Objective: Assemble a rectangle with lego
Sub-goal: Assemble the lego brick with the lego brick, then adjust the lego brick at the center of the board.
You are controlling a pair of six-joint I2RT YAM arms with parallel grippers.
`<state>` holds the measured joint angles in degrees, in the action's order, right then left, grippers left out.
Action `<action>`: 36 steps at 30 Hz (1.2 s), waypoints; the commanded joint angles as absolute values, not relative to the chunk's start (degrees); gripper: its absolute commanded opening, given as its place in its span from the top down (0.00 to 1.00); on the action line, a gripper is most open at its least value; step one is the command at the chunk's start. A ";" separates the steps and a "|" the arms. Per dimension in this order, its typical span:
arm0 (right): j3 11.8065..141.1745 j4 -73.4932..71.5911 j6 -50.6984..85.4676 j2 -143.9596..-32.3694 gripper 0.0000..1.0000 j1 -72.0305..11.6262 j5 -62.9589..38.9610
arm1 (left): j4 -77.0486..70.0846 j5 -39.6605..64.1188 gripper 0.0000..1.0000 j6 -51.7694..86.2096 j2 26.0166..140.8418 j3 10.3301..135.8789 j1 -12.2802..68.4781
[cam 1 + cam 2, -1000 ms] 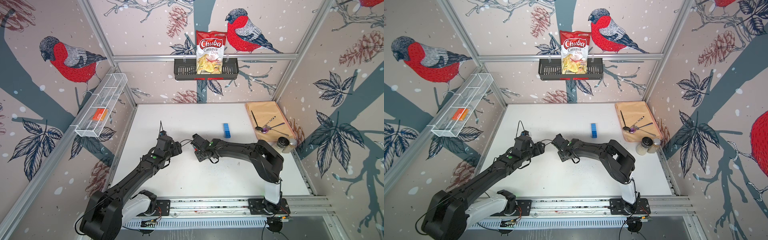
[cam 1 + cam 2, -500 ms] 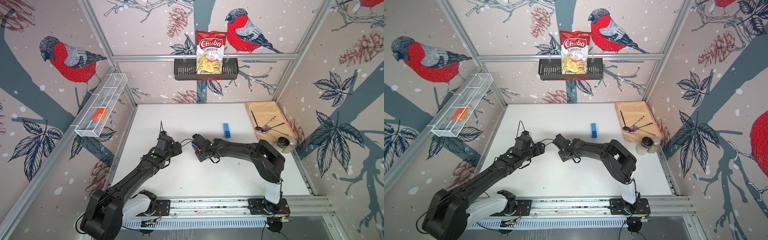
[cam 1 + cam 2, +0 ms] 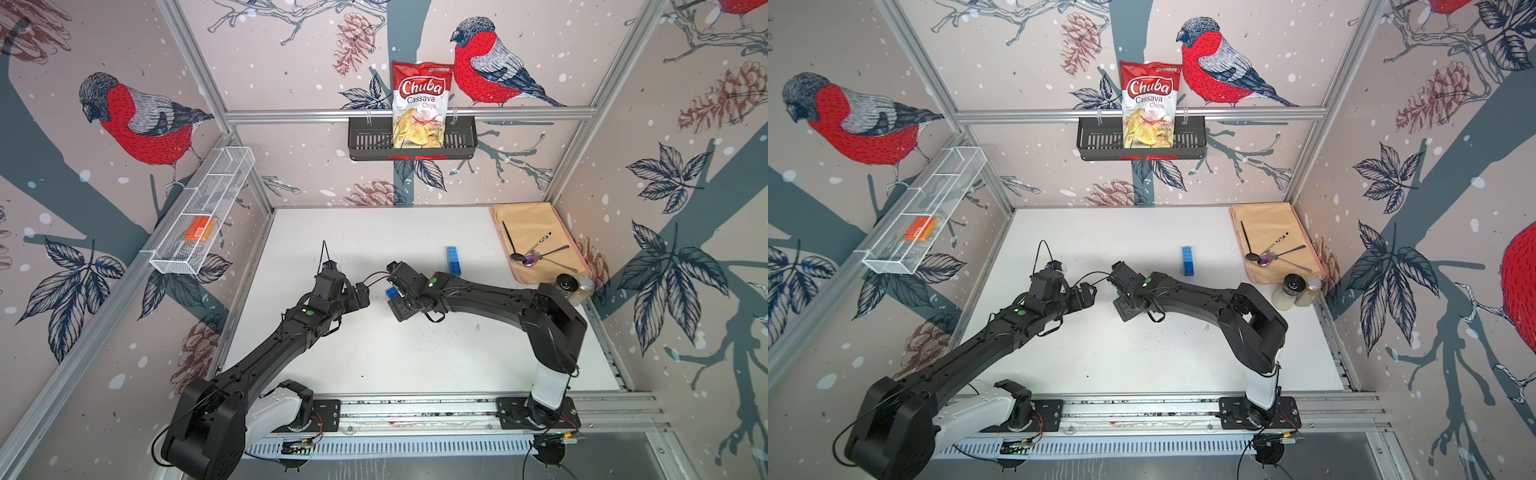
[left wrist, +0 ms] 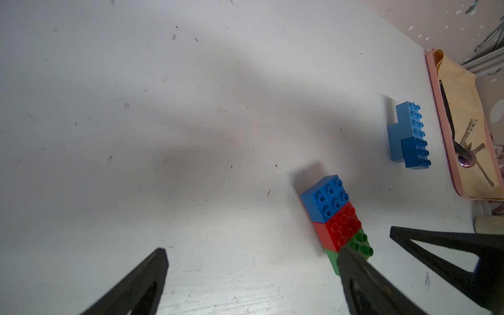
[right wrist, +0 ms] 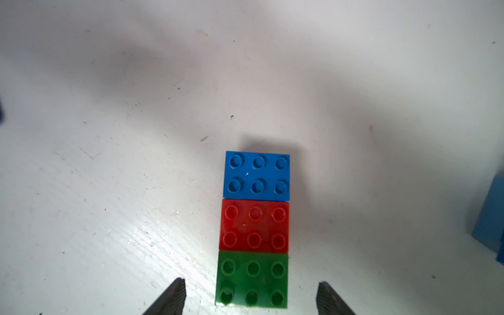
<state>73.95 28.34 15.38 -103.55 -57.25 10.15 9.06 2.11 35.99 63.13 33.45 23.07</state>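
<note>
Three lego bricks lie joined in a row on the white table: blue [image 5: 256, 176], red [image 5: 255, 226] and green [image 5: 252, 279]. My right gripper [image 5: 249, 297] hovers over the green end, open, its fingers [image 5: 169, 297] standing clear of the brick on both sides. My left gripper [image 4: 251, 272] is open wide just beside the row, one of its fingers [image 4: 354, 275] overlapping the green brick [image 4: 360, 245] in the left wrist view. A separate cluster of light and darker blue lego [image 3: 453, 260] [image 3: 1187, 261] [image 4: 406, 133] stands further back right. In a top view only the row's blue end [image 3: 390, 293] shows.
A pink tray [image 3: 498, 224] with a beige cloth and spoons sits at the back right, with two shakers [image 3: 575, 286] in front of it. A wire basket [image 3: 232, 166] holding an orange piece [image 3: 199, 228] hangs on the left wall. A chips bag [image 3: 419, 104] stands in the back wall's black basket.
Both grippers have spread their jaws wider. The arms have stayed almost in place over the middle of the table.
</note>
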 commanded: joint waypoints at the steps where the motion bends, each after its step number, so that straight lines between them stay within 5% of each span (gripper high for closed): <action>1: 71.69 27.42 17.67 -99.54 0.22 -55.39 12.30 | 5.63 6.76 0.03 41.23 63.43 32.79 23.23; 8: 61.85 30.84 29.17 -87.64 0.24 -47.40 22.33 | 7.85 3.88 0.02 50.58 71.01 37.95 29.60; 16: 46.49 19.30 30.26 -73.49 0.25 -39.93 17.76 | 13.68 -0.19 0.03 62.01 86.47 50.22 36.11; 36: 36.53 9.91 26.48 -65.64 0.26 -34.65 11.84 | 30.08 -4.86 0.03 62.96 111.65 74.50 40.28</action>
<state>37.32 12.58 27.09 -66.17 -35.38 13.47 24.67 -2.61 65.47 110.45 73.01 40.14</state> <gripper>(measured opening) 0.742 0.970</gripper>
